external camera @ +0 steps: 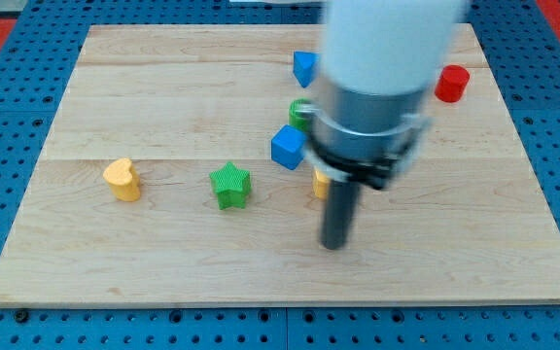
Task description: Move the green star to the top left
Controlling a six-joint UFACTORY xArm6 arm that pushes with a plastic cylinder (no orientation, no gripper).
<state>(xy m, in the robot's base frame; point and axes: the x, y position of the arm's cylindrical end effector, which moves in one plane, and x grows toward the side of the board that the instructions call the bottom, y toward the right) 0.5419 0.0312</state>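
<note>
Near the middle of the wooden board (163,87), a little toward the view's left and bottom, the green star (229,185) lies flat and apart from the other blocks, with the yellow heart (122,179) well to its left and the blue cube (287,147) up to its right. My tip (333,243) stands on the board to the right of the star and lower, not touching it; I have no pincer, only a rod, so nothing is held. Behind the arm I see a blue block (304,68), a partly hidden green block (300,114), a yellow block (320,183) and a red cylinder (451,84) near the top right.
</note>
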